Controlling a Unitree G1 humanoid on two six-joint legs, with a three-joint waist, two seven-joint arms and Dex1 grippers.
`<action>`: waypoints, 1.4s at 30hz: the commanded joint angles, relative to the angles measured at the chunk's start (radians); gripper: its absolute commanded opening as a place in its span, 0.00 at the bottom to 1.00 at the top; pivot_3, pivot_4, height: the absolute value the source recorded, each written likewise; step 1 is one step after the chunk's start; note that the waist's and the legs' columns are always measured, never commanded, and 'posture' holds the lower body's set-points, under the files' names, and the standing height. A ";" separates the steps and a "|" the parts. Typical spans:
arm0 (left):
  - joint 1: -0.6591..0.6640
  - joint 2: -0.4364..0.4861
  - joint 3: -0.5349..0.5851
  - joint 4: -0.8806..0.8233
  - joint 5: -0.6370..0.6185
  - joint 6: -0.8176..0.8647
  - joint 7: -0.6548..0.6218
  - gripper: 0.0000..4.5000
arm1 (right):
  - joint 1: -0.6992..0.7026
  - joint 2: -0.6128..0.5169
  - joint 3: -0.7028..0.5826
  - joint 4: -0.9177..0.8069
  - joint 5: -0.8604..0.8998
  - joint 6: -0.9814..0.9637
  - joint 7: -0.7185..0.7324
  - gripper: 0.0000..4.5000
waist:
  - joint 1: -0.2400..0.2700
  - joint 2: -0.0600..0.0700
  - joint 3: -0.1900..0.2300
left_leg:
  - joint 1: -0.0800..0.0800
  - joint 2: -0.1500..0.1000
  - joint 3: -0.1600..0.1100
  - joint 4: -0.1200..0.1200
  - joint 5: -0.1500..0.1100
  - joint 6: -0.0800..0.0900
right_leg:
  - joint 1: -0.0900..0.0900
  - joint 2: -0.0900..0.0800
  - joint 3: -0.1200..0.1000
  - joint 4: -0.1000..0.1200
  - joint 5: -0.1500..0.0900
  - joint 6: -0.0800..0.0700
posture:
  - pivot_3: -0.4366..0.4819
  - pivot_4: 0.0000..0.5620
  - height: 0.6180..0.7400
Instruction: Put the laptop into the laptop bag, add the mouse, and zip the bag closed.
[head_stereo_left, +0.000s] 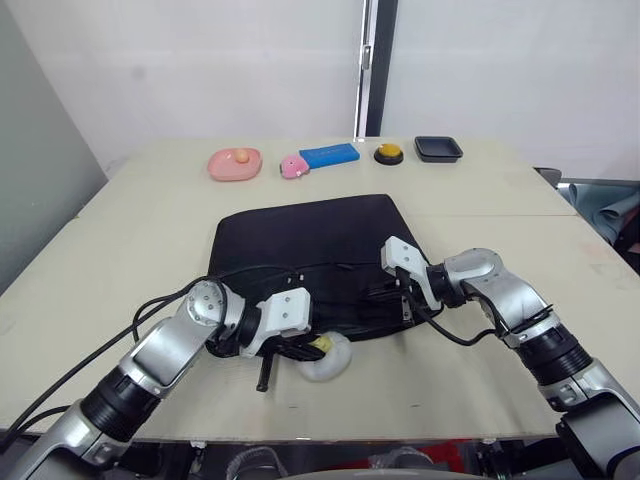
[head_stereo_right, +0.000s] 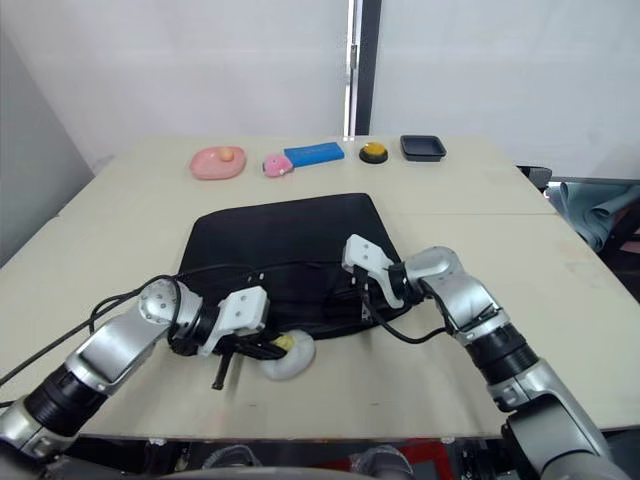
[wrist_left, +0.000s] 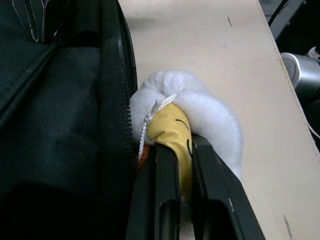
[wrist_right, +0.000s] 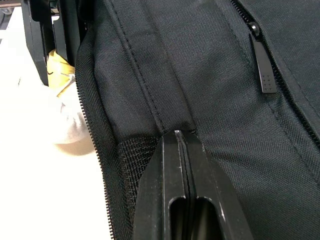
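Left end effector (head_stereo_left: 292, 352) clamped on white-and-yellow plush toy (wrist_left: 195, 120) beside laptop bag (head_stereo_left: 310, 250), right end effector (wrist_right: 181, 145) pinching bag fabric; risks packing toy instead of mouse.

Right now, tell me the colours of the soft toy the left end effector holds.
White with a yellow part; the soft toy shows best in the left wrist view.

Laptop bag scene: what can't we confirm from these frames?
- Laptop: whether it lies inside the laptop bag; the black fabric covers the inside in both eye views.
- Zipper state: the right wrist view shows a zipper pull, but the frame edges cut off the rest of the track.
- White-and-yellow plush toy: its far side is hidden by the left gripper in the left wrist view.
- Right gripper: what its shut fingers pinch, if anything.
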 joint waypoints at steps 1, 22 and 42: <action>-0.005 -0.020 0.004 0.020 0.005 -0.027 0.013 0.01 | 0.041 -0.003 0.074 0.030 -0.031 0.041 0.008 0.00 | 0.001 0.000 0.000 | 0.000 0.000 0.000 0.000 0.000 0.000 | 0.000 0.000 0.000 0.000 0.000 0.000 | 0.48 0.27 1.00; 0.241 0.357 0.492 -0.156 -0.491 0.156 -0.313 0.99 | 0.008 0.019 0.058 0.072 -0.035 0.019 0.007 0.00 | -0.010 0.002 0.004 | -0.001 0.001 0.000 -0.003 0.000 -0.001 | -0.003 0.002 0.000 -0.002 -0.001 0.000 | 0.48 0.27 1.00; 0.400 0.211 0.714 0.121 -0.301 -0.321 -0.219 0.99 | 0.092 -0.144 -0.117 -0.134 0.095 0.094 0.019 0.00 | 0.021 0.001 0.016 | -0.003 0.002 0.001 -0.004 0.000 -0.001 | -0.006 0.002 -0.001 -0.003 -0.001 0.000 | 0.48 0.27 1.00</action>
